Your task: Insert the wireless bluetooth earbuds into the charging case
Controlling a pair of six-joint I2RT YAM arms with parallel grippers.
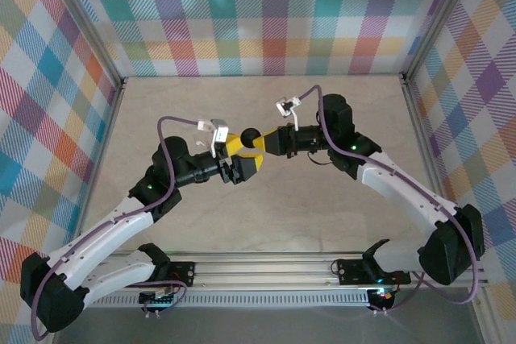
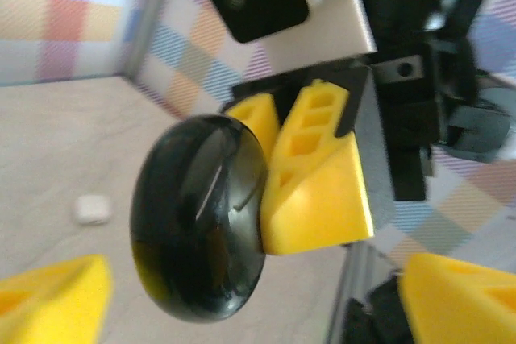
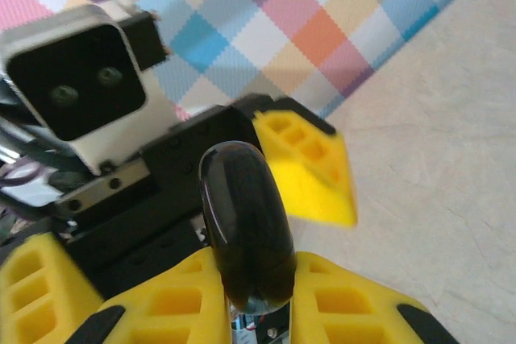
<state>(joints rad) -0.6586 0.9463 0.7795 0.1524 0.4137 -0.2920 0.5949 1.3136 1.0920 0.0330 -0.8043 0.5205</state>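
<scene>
One black disc [image 3: 242, 215] clamped in right gripper [image 3: 256, 300]; left gripper [image 1: 242, 157] wide, empty; its camera shows white object [image 2: 93, 209].

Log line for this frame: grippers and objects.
left gripper open | right gripper shut on glossy black round disc, held aloft | small white rounded object on table, apart from both

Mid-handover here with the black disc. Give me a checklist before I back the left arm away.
1. Right gripper shut on the black disc: ok.
2. Left gripper open, fingers apart from the disc: ok.
3. Disc held above the table: ok.
4. Charging case is the black disc, in the right gripper: ok.
5. Case lid open: no, shut.
6. Where the earbuds are: cannot tell.
</scene>
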